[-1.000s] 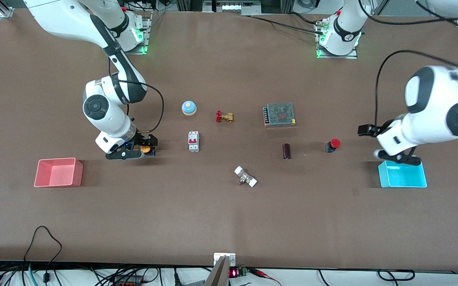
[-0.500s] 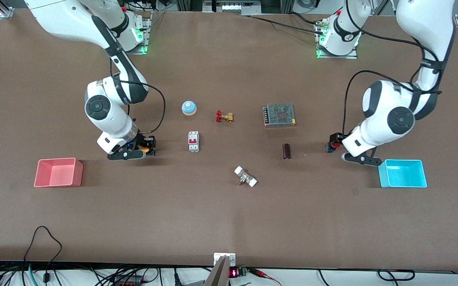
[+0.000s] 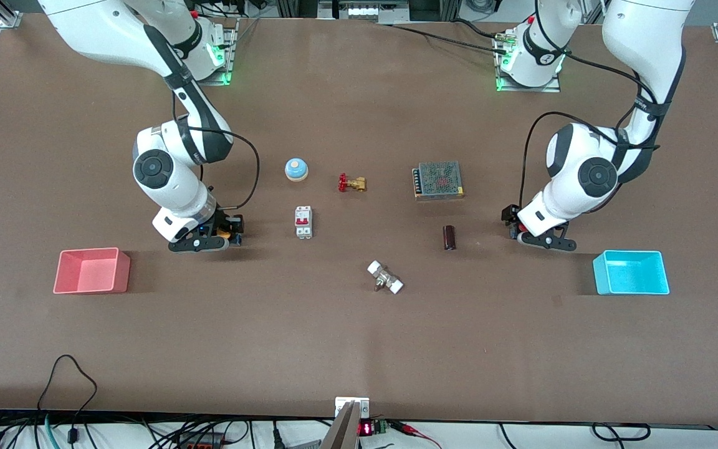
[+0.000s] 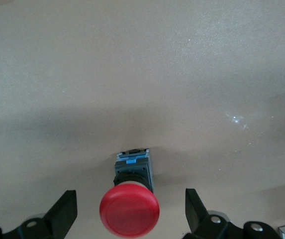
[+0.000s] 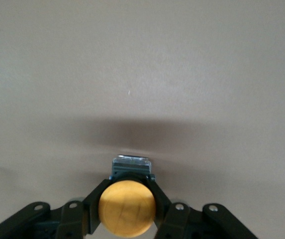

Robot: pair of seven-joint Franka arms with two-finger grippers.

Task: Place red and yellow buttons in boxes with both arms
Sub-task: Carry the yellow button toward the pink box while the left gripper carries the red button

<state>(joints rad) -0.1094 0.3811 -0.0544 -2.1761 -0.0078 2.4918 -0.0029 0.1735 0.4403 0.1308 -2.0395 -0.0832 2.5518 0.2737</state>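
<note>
Right wrist view: right pincer point(image 5: 127, 209) clamping yellow button point(image 5: 127, 208) (left pincer point(image 4: 131, 211) wide, straddling red button point(image 4: 129, 210))

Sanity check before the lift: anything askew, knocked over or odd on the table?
Nothing stands out. The right gripper is shut on the yellow button; the left gripper is open around the red button. Both bins, pink and cyan, sit upright and hold nothing.

In the front view the left gripper point(image 3: 519, 232) and its wrist cover the red button, and the right gripper point(image 3: 227, 235) hides most of the yellow button point(image 3: 226, 235). In the wrist views the picture edge cuts off both grippers' finger bases.
</note>
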